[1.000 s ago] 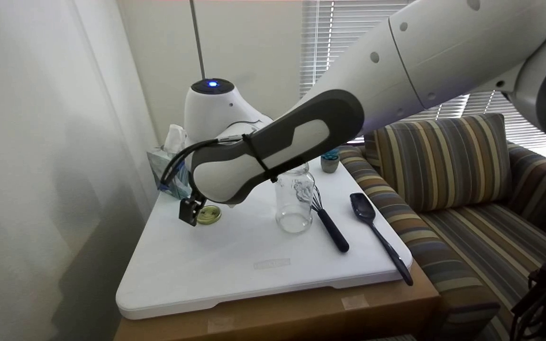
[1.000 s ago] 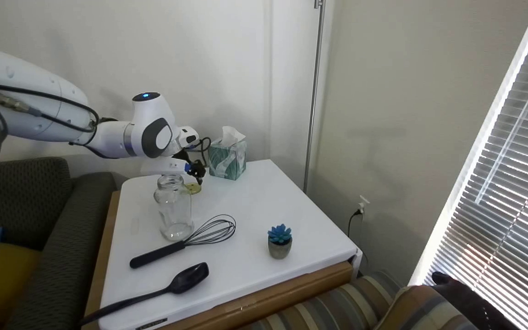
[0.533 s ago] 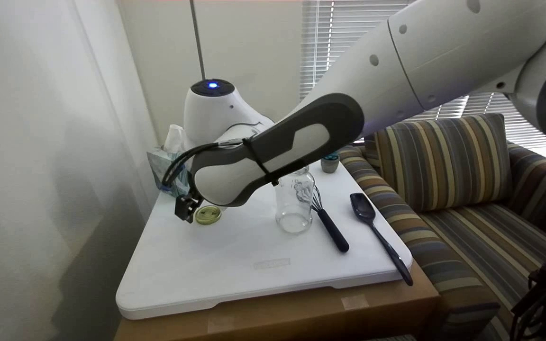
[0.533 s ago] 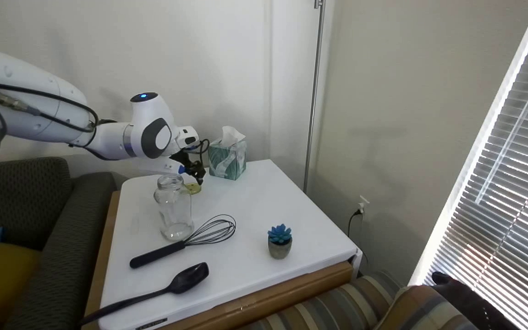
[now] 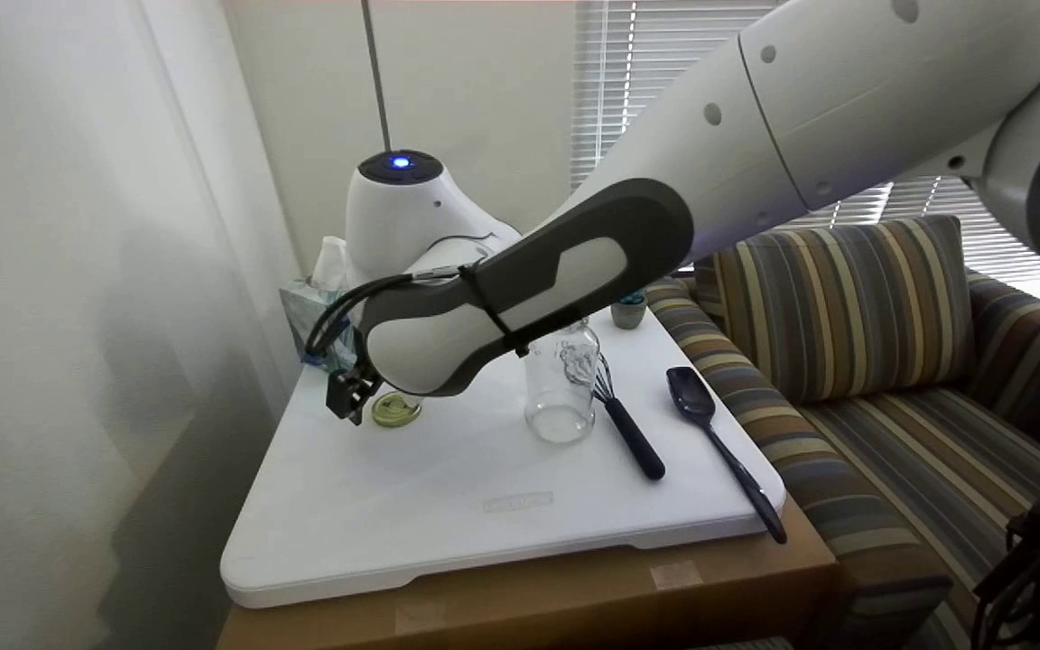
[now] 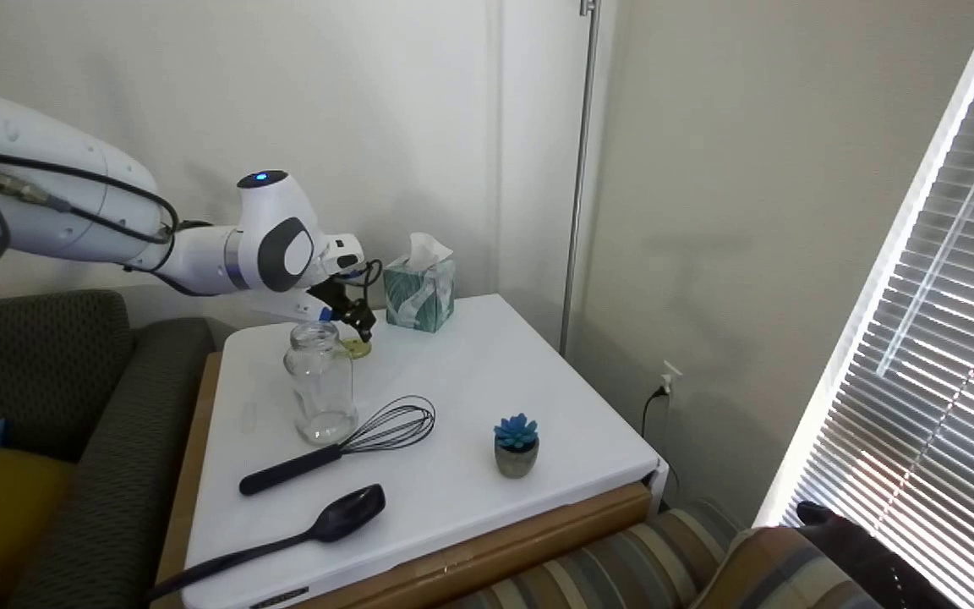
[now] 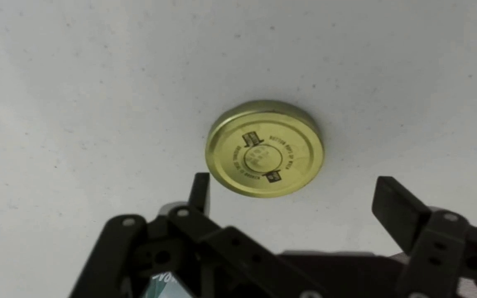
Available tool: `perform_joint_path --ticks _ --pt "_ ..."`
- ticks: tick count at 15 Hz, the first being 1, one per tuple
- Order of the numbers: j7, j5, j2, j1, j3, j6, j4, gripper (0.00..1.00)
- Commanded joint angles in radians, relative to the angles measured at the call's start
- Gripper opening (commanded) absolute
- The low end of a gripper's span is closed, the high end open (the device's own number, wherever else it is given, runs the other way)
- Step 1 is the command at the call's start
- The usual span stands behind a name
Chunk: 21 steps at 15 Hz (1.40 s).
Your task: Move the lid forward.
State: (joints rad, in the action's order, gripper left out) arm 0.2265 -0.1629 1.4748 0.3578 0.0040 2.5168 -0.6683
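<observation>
Gripper [image 7: 291, 178] spread wide near lid [image 7: 264, 155]; lid flat on white tabletop [image 5: 376, 515].

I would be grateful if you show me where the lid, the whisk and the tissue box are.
Lid [image 7: 263, 156], wrist view: small circle at its centre.
Whisk [image 6: 326, 457], in an exterior view: the handle, near the wires.
Tissue box [image 6: 413, 296], in an exterior view: its patterned side.

Lid [image 7: 263, 154]: yellow-green, and look, dark lettering circles its middle!
Gripper [image 7: 292, 180]: mostly black.
Tabletop [image 7: 97, 111]: white, finely speckled.
Tissue box [image 6: 419, 298]: teal, pale swirls!
Plant [image 6: 516, 431]: vivid blue!
Couch [image 5: 935, 442]: stripes, brown, tan, grey!
</observation>
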Motion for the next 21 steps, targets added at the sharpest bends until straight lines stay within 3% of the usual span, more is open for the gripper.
perform_joint_path --ticks 1,9,15,21 --pt "0.034 0.023 0.000 0.010 -0.028 0.000 -0.008 1.00" --pt "0.025 0.023 0.000 0.013 -0.020 -0.012 0.003 1.00" --pt "-0.074 0.038 0.000 -0.001 0.025 -0.038 0.023 1.00" --pt "-0.124 0.031 -0.001 -0.017 0.004 -0.082 0.040 1.00"
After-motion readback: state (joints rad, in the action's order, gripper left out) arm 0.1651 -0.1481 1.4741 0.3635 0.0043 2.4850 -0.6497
